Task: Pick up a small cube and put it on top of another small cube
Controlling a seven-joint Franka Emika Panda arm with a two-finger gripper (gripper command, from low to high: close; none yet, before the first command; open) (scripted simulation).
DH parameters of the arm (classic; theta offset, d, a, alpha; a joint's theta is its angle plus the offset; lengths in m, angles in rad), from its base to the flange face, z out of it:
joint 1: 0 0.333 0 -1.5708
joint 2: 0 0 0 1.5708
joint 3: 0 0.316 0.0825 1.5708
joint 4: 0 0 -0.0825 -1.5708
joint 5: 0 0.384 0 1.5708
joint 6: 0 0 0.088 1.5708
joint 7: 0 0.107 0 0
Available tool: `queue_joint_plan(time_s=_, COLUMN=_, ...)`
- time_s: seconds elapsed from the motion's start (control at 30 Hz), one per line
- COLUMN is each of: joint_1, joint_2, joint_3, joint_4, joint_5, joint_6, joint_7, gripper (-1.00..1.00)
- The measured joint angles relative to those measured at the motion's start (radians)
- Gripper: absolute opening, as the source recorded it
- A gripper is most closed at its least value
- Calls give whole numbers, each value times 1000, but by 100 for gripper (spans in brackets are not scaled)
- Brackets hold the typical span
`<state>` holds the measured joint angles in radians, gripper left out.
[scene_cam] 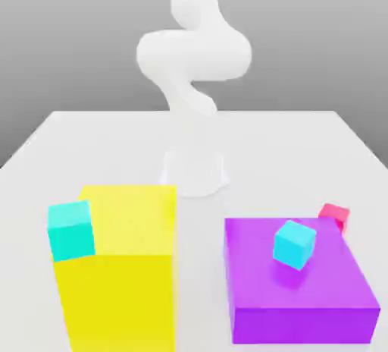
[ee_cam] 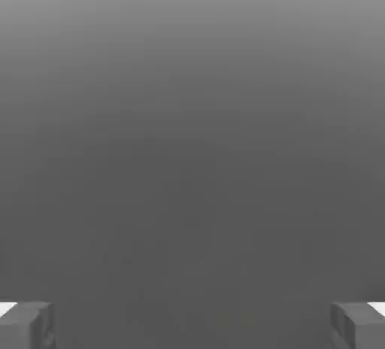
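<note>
**Nothing lifted yet, all the stacking is ahead**

I am holding my gripper [ee_cam: 192, 329] with fingers [ee_cam: 26, 325] spread wide and nothing between them; they are facing bare grey. Taking the purple slab [scene_cam: 303, 297] as my landmark, one cyan cube [scene_cam: 293, 243] is sitting on its top face, a small red cube [scene_cam: 334, 215] is resting just beyond its far corner, and a second cyan cube [scene_cam: 70, 229] is sitting on top of the big yellow block [scene_cam: 121, 282], well apart from the slab. I cannot tell where the lime-yellow small cube is. By my judgement the task is barely beginning: finding, grasping, carrying and placing are all remaining.
</note>
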<state>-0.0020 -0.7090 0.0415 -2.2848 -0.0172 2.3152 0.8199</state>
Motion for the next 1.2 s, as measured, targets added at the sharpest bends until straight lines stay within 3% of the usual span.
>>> queue_joint_plan(time_s=0.53, joint_1=39, joint_2=585, joint_3=239, joint_4=98, joint_5=-180, joint_6=96, joint_7=178, gripper=0)
queue_joint_plan(time_s=0.83, joint_1=148, joint_2=910, joint_3=285, joint_4=152, joint_5=-275, joint_6=151, joint_7=275, gripper=0)
queue_joint_plan(time_s=1.1, joint_1=245, joint_2=1182, joint_3=322, joint_4=196, joint_5=-294, joint_6=213, joint_7=316, gripper=0)
queue_joint_plan(time_s=1.2, joint_1=284, joint_2=1289, joint_3=288, joint_4=221, joint_5=-332, joint_6=280, joint_7=346, gripper=0)
